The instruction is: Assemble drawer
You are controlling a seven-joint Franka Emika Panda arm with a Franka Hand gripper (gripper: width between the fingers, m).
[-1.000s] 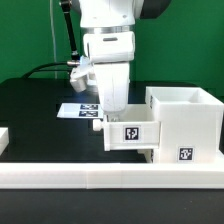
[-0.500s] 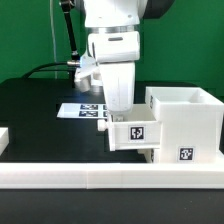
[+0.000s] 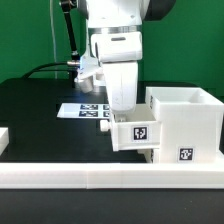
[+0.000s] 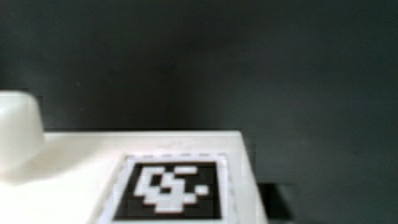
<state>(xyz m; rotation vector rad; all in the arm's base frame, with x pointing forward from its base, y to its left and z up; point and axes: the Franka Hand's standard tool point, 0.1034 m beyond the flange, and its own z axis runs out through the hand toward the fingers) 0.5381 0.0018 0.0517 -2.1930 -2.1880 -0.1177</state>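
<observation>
My gripper point(image 3: 123, 106) reaches down into a small white open-top tray point(image 3: 136, 133) that carries a black-and-white tag on its front. It is shut on the tray's wall, and the fingertips are hidden by the tray. The tray sits a little off the table and is partly inside the tall white casing point(image 3: 190, 125) at the exterior view's right. The casing is open on top and has a tag low on its front. In the wrist view only the tray's tagged white face point(image 4: 175, 187) and a rounded white part point(image 4: 15, 130) show, with no fingers.
The long low white border rail point(image 3: 100, 178) runs along the table's front edge. The marker board point(image 3: 84, 110) lies flat behind the gripper. A white piece point(image 3: 4, 138) shows at the exterior view's left edge. Black cables hang at the back.
My gripper and the tray in it have moved toward the exterior view's right, further into the casing. The casing has not moved.
</observation>
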